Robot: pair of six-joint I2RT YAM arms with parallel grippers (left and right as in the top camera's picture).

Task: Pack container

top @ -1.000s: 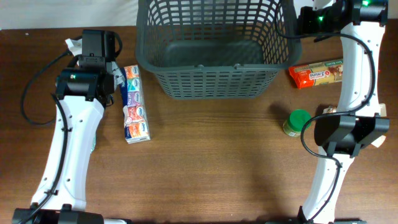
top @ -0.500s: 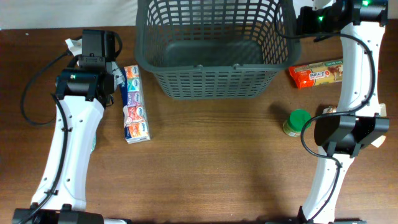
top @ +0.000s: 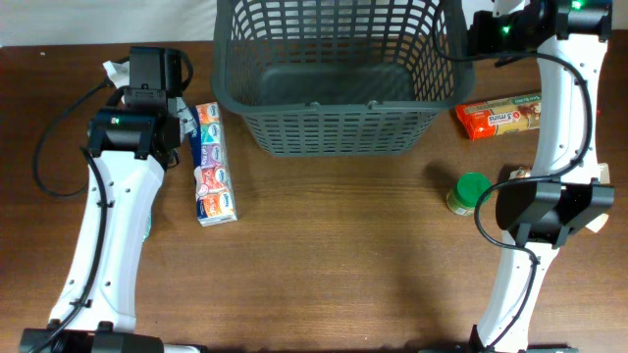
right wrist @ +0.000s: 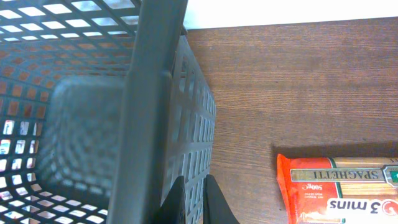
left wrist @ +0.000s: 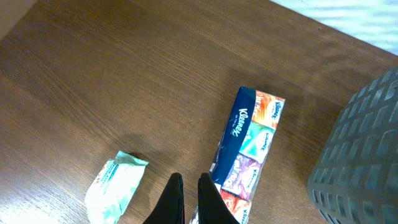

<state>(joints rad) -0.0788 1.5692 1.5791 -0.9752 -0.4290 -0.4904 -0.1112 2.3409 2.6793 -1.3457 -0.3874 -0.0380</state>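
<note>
The container, a large dark grey lattice basket (top: 334, 88), stands at the back centre, and no items show on its floor. My left gripper (top: 183, 126) is shut and empty, hovering just left of a Kleenex tissue multipack (top: 214, 162). In the left wrist view the fingers (left wrist: 186, 190) sit between the multipack (left wrist: 249, 140) and a pale green wipes pack (left wrist: 115, 183). My right gripper (top: 475, 34) is shut and empty beside the basket's right rim. In the right wrist view its fingers (right wrist: 193, 190) hang over the outer side of the basket wall (right wrist: 149, 93).
An orange spaghetti pack (top: 498, 116) lies right of the basket and also shows in the right wrist view (right wrist: 339, 186). A green-lidded jar (top: 468, 193) stands in front of it. The wipes pack (top: 116, 71) peeks out behind my left arm. The basket's corner shows in the left wrist view (left wrist: 367, 155).
</note>
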